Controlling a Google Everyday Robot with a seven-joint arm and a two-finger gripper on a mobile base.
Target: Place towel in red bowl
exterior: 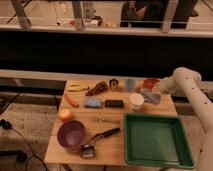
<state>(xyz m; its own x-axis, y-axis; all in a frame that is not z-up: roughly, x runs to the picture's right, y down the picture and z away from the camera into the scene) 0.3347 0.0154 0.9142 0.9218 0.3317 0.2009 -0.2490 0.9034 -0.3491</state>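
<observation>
The red bowl (150,82) sits at the back right of the wooden table (115,150). A grey-blue towel (149,95) lies or hangs just in front of the bowl, next to a white cup (136,101). My gripper (158,90) is at the end of the white arm (186,82), which reaches in from the right. The gripper is at the towel's right end, close beside the red bowl. It appears to hold the towel.
A green tray (156,141) fills the front right. A purple bowl (71,134), a brush (98,142), an orange fruit (65,115), a carrot (71,101), a blue sponge (92,102), a black block (114,103), a can (114,84) and a blue cup (130,85) spread over the rest.
</observation>
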